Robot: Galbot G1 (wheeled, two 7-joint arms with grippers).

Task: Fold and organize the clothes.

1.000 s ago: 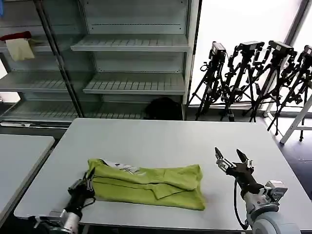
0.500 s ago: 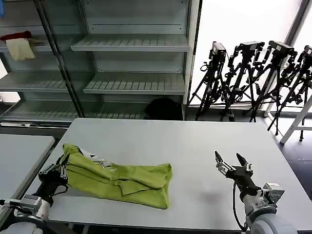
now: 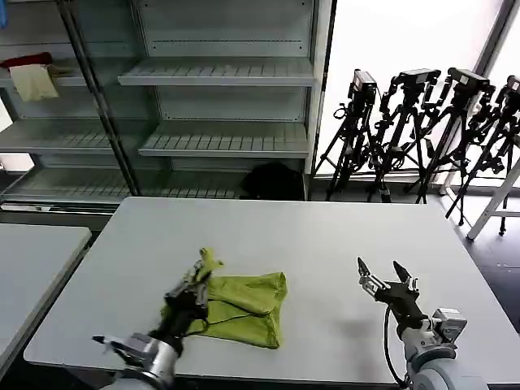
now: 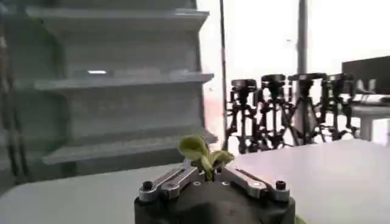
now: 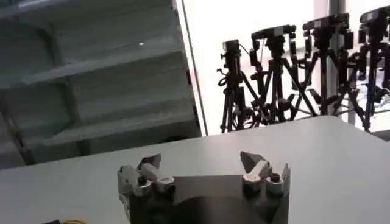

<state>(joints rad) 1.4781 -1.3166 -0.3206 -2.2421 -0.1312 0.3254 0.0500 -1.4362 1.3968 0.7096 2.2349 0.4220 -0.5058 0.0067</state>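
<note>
- One lime-green T-shirt is seen lying bunched on the grey worktop, near its front edge and left of centre.
- A corner of the shirt is pinched by the left claw and held raised above the rest of the fabric; in the left wrist view a green tuft is seen clamped between the closed fingers.
- The right claw is held well above the worktop, well apart from the shirt, with its fingers spread wide and nothing gripped.
</note>
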